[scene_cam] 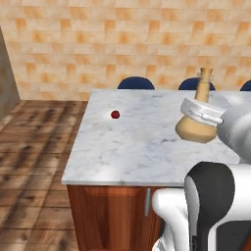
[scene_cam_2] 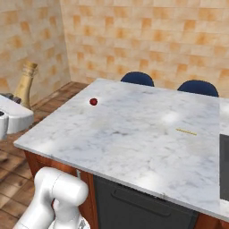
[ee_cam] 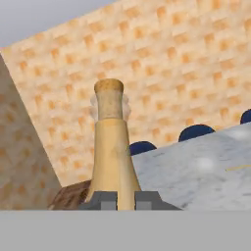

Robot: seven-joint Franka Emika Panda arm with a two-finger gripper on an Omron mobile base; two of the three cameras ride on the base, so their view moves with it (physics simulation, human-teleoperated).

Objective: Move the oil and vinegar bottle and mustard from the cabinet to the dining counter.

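Oil and vinegar bottle (scene_cam: 198, 122): clamped in gripper (ee_cam: 118, 200), carried above dining tabletop (scene_cam: 132, 147), not yet set down. Mustard: apparently outstanding.

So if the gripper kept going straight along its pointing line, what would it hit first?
Probably the tiled wall; the jaws grip the oil and vinegar bottle, its neck leading. Depth is unclear.

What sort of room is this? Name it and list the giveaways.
Most likely a home kitchen with a dining area: a marble dining counter on a wood base, blue stools tucked behind it, a tan tiled wall, and wood plank flooring.
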